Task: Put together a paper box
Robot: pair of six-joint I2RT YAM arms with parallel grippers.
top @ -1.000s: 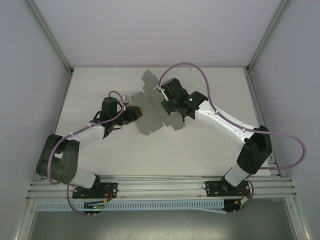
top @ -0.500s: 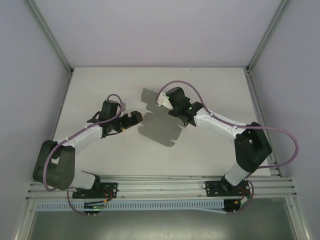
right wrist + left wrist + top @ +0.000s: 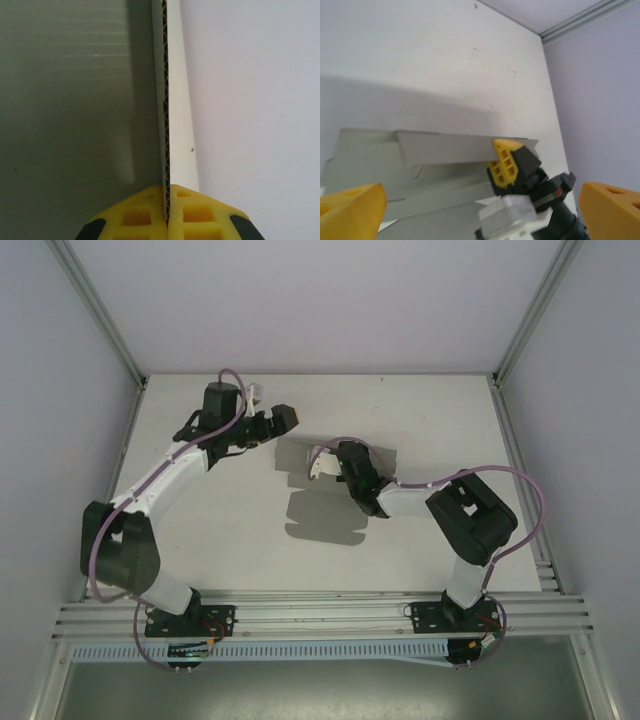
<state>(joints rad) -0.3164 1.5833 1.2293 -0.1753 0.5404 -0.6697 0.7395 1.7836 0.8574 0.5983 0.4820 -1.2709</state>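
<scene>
Paper box: one grey die-cut sheet, the paper box (image 3: 322,512), sits mid-table, partly raised, casting a shadow on the table (image 3: 200,500).
Right gripper: the right gripper (image 3: 167,212) has its two yellow fingers pressed together on the sheet's edge, and the corrugated core shows between them.
Left gripper: the left gripper (image 3: 284,420) hangs over the far left of the table with its jaws apart, near the sheet but not touching it.
In the way: from the left wrist, the right gripper's yellow finger (image 3: 504,165) sits against a long raised flap.
Surroundings: pale lilac walls (image 3: 60,440), an aluminium rail (image 3: 320,612) at the near edge, and a purple cable (image 3: 520,502) on each arm.
Count: one sheet, two arms, two grippers.
</scene>
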